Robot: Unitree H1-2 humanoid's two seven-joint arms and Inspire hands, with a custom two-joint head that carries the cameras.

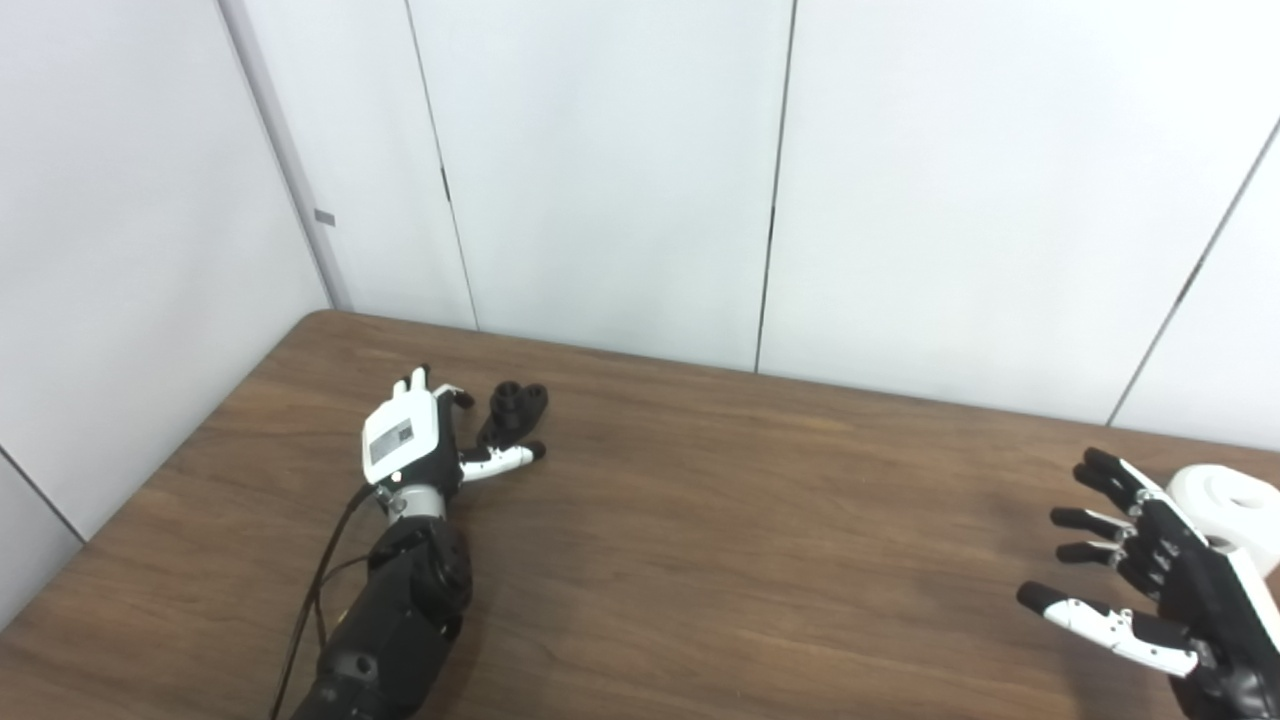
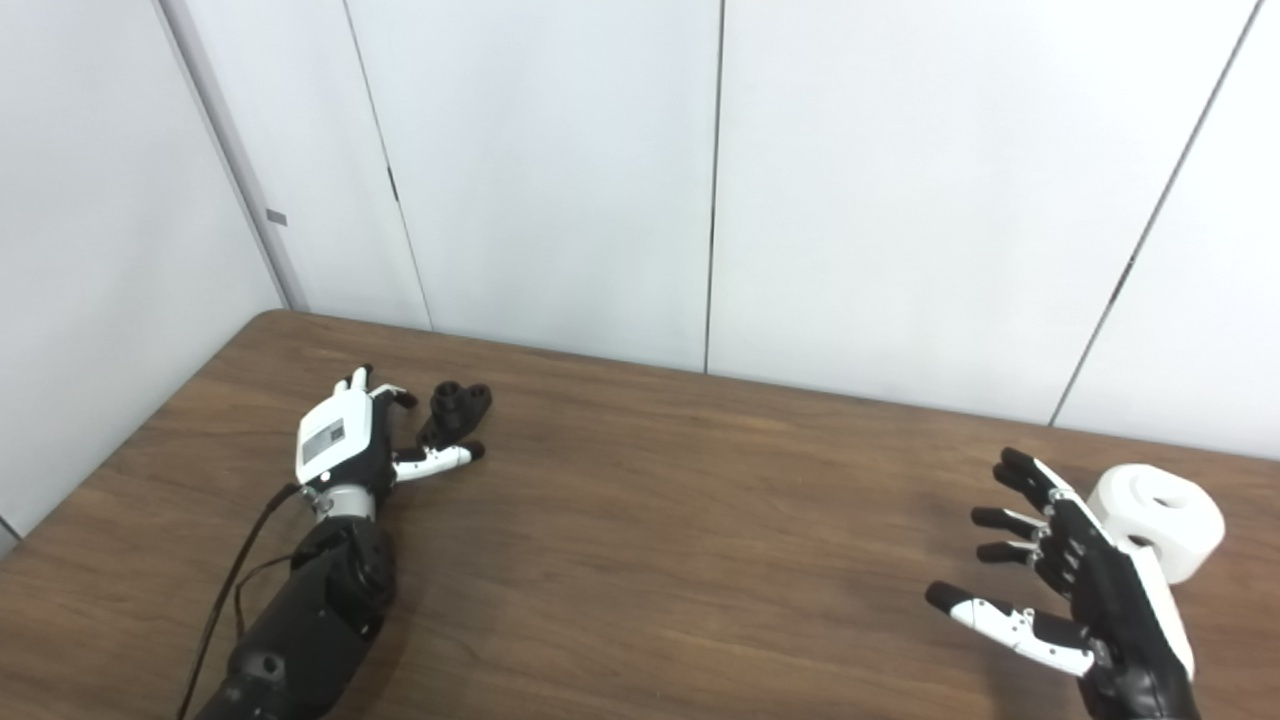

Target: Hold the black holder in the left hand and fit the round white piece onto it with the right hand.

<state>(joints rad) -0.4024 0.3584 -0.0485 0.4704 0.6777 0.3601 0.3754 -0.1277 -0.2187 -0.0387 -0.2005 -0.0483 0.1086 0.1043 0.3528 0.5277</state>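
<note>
Left hand (image 2: 345, 440) is reaching open beside the holder (image 2: 455, 408); it should wrap the stem firmly. Right hand (image 2: 1070, 590) is waiting open beside the white piece (image 2: 1160, 520).

head pair, side by side | looking down at table (image 1: 700, 520); mid-range | both share tabletop and wall

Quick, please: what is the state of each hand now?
Left hand: open, beside the black holder, not holding it.
Right hand: open, empty, near the round white piece.
</note>
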